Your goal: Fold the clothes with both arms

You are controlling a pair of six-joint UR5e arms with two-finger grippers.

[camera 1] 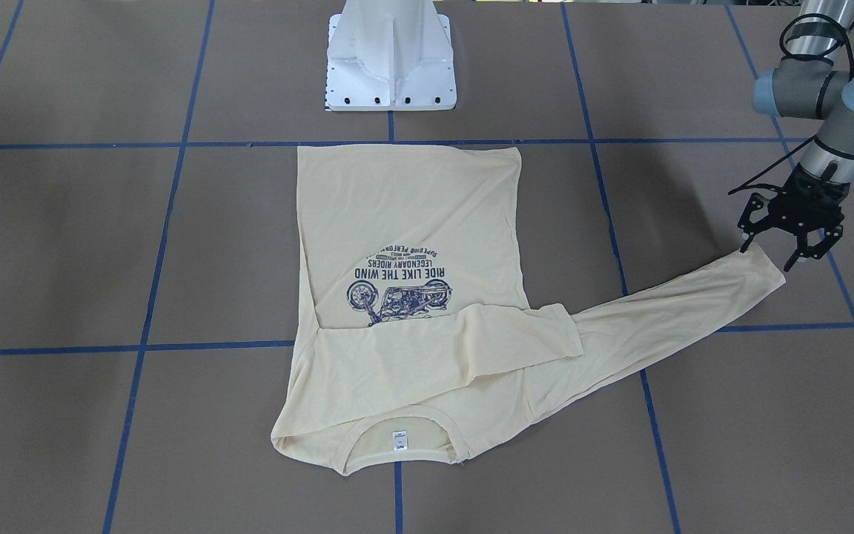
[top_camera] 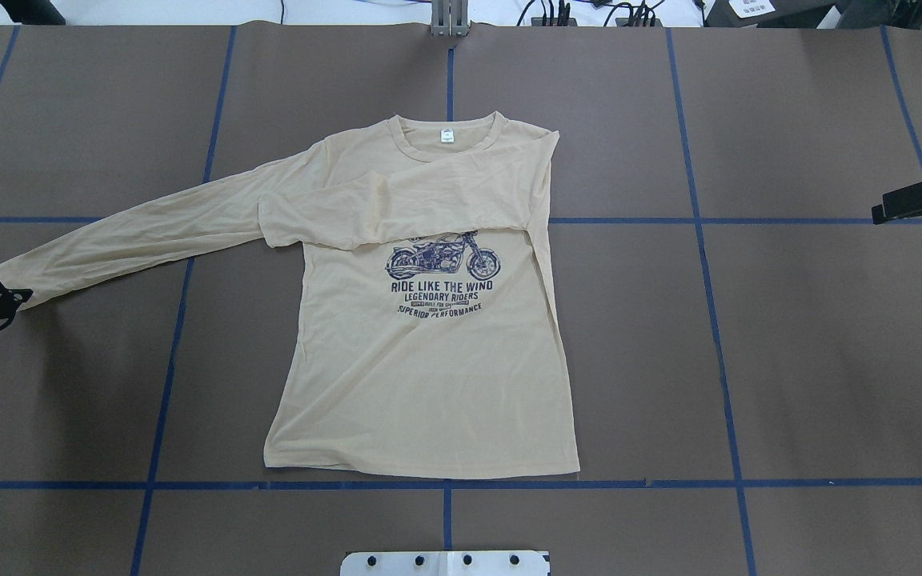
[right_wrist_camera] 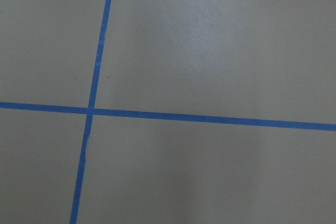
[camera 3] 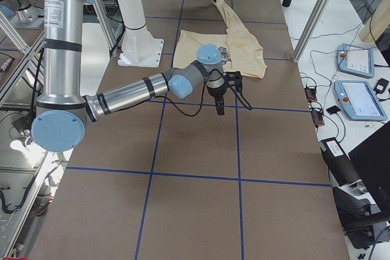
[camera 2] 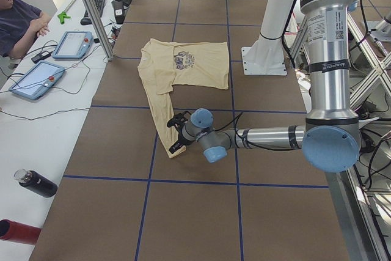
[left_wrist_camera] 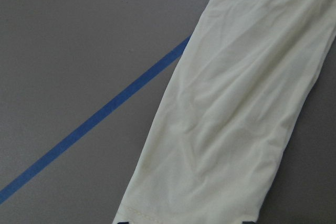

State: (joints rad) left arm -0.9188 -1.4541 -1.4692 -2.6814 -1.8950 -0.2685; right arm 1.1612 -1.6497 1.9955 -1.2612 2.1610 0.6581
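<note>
Thin matt cream cloth shirt (top_camera: 429, 384), faintly creased; matt brown paper-like table cover (top_camera: 749, 360); glossy white pedestal (camera 1: 390, 59)

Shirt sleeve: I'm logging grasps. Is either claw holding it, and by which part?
Nothing is held. The left claw stands open astride the sleeve cuff, not closed on it; the right claw is off the shirt.
</note>
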